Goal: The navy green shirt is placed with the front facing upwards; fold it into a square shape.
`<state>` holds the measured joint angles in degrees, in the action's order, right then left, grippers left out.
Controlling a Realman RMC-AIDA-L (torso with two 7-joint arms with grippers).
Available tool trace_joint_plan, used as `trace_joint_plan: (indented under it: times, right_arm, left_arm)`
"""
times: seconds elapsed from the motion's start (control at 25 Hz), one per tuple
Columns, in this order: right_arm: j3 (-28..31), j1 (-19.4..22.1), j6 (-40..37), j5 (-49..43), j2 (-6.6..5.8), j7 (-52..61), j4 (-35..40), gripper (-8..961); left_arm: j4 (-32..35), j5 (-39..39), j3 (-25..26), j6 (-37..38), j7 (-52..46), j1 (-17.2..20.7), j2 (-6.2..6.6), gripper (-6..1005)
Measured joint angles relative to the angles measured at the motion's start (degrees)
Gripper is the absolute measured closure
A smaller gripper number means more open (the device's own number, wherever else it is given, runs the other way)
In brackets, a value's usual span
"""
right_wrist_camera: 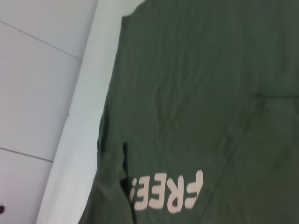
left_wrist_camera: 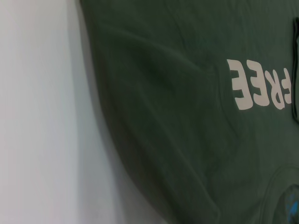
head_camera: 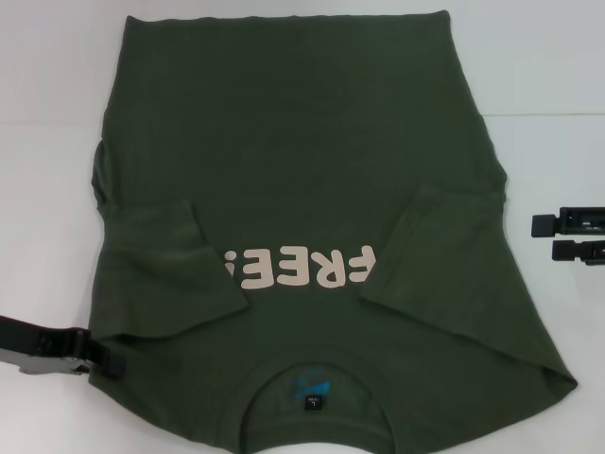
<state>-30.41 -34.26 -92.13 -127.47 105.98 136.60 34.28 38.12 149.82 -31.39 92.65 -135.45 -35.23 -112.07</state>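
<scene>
Shirt (head_camera: 302,189) first, since both grippers sit at its edges. Left gripper (head_camera: 102,357) is low at the robot's left, its black tip right at the shirt's edge beside the folded-in left sleeve (head_camera: 170,274); whether it touches cloth I cannot tell, but its fingers are nearly together. Right gripper (head_camera: 553,236) is held above the table (head_camera: 47,189) at the right, just clear of the shirt, its two black fingers lying apart with a bare gap between them and nothing held.

The shirt lies flat, front up, collar (head_camera: 312,378) nearest the robot and hem at the far side. Both sleeves are folded inward over the chest, the right sleeve (head_camera: 430,255) partly beside the pale "FREE!" lettering (head_camera: 307,268).

Only the head view shows the grippers and the whole blue print with tag (head_camera: 312,392) inside the neck. The left wrist view shows the shirt's edge against the white table and part of the lettering. The right wrist view shows the whole word and a far corner of the shirt.
</scene>
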Motion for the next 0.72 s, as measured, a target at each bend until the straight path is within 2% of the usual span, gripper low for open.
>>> trace_joint_plan:
  times: [0.16,0.24,0.28,0.4,0.52,0.6,0.72]
  right_arm:
    - [0.0,0.0,-1.5,-2.5,-0.73,1.9,0.4,130]
    - [-0.1,-0.6,-3.9,-6.6,-2.24,5.6,0.6,131]
    - [-0.1,-0.6,-3.9,-6.6,-2.24,5.6,0.6,132]
    - [-0.1,-1.3,-8.5,-10.4,-4.4,8.1,0.7,134]
    - [-0.4,-2.0,-12.2,-13.9,-5.81,10.0,1.3,137]
    - [-1.6,-2.5,-13.4,-17.1,-5.92,10.9,2.7,141]
    - [-3.8,-3.0,-13.5,-21.2,-5.12,11.7,4.2,147]
  left_arm:
    - [-0.1,-0.2,0.2,0.0,0.0,0.1,-0.02,938]
    - [0.0,-0.3,0.2,0.1,0.0,0.1,-0.02,942]
    - [0.0,-0.3,0.3,0.1,0.1,0.2,-0.02,942]
    - [0.0,-0.3,0.3,0.2,0.3,0.3,-0.01,942]
    - [0.0,-0.4,0.4,0.3,0.4,0.5,-0.02,942]
    - [0.0,-0.4,0.4,0.3,0.5,0.7,-0.13,941]
    - [0.0,-0.4,0.4,0.0,0.5,1.0,-0.27,941]
